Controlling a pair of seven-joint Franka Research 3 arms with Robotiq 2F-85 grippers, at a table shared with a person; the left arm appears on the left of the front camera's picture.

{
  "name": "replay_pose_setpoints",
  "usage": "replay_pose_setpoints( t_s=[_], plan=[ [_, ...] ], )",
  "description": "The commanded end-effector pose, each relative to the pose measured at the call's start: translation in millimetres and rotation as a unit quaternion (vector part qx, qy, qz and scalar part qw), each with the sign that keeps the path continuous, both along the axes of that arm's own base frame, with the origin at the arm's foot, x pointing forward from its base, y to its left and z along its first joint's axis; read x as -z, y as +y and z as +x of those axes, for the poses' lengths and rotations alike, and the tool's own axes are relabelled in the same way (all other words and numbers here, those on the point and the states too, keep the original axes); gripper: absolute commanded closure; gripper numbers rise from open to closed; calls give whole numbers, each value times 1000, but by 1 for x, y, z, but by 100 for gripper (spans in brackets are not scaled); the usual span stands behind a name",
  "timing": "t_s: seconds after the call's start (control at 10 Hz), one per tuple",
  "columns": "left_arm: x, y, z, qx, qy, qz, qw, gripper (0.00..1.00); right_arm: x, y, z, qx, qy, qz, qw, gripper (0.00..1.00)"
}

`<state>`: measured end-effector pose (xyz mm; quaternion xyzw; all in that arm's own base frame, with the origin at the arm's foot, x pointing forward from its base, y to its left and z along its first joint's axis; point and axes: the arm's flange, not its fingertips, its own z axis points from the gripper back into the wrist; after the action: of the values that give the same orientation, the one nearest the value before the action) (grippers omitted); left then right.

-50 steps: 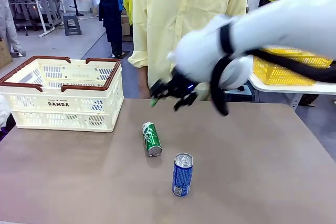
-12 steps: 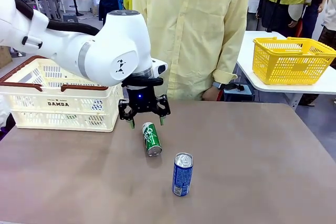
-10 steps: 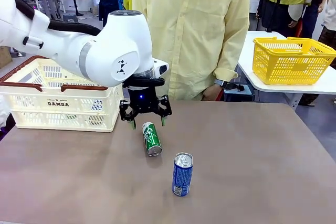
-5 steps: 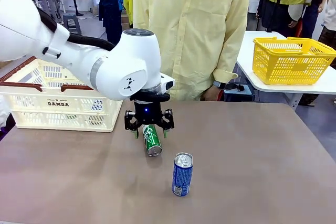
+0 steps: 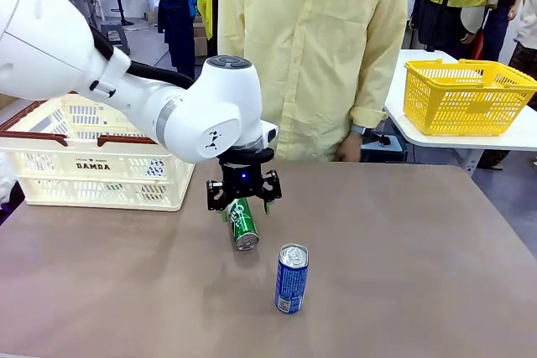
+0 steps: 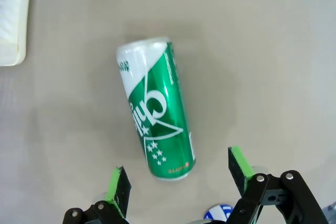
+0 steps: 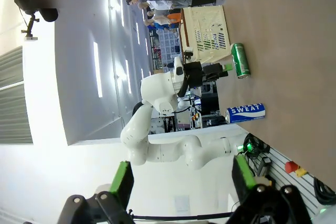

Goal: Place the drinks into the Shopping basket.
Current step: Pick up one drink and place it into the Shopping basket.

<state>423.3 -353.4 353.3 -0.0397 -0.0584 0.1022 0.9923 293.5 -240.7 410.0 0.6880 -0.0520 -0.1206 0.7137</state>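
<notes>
A green can (image 5: 242,225) with white lettering lies on its side near the table's middle; in the left wrist view the green can (image 6: 156,128) lies lengthwise just beyond my fingers. My left gripper (image 5: 244,203) hangs open right above it, one green pad (image 6: 116,184) on each side, nothing held. A blue can (image 5: 291,278) stands upright in front of it. The cream Shopping basket (image 5: 101,175) with dark red rim sits at the table's left. My right gripper (image 7: 180,179) is open and turned away, viewing the green can (image 7: 240,61) and blue can (image 7: 245,113) from afar.
A person in a pale yellow shirt (image 5: 315,48) stands at the far edge, one hand (image 5: 349,147) hanging by the table. A yellow basket (image 5: 466,95) sits on a white side table at right. The basket's corner (image 6: 13,19) shows top left of the left wrist view.
My left arm has moved right and down, bringing the open gripper from beyond the front view's left edge to over the green can's far end. The cans have not moved.
</notes>
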Motion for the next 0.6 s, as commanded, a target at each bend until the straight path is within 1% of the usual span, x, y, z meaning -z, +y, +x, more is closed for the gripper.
replay_pose_setpoints(
  t_s=[0.0, 0.2, 0.3, 0.4, 0.5],
  plan=[
    [6, -7, 8, -46, -9, 26, 999, 0, -4, 1, -2, 1, 6, 4, 1000, 0],
    [14, -5, 19, -41, -2, 31, 999, 0, -4, 1, -2, 1, 6, 4, 1000, 0],
    [24, -7, 24, 12, 24, 16, 1000, 0, -4, 1, -2, 1, 6, 4, 1000, 0],
    [33, -6, 30, 10, 23, 19, 999, 0, -4, 1, -2, 1, 6, 4, 1000, 0],
    [41, -3, 37, -6, 35, 17, 999, 0, -4, 1, -2, 1, 6, 4, 1000, 0]
  ],
)
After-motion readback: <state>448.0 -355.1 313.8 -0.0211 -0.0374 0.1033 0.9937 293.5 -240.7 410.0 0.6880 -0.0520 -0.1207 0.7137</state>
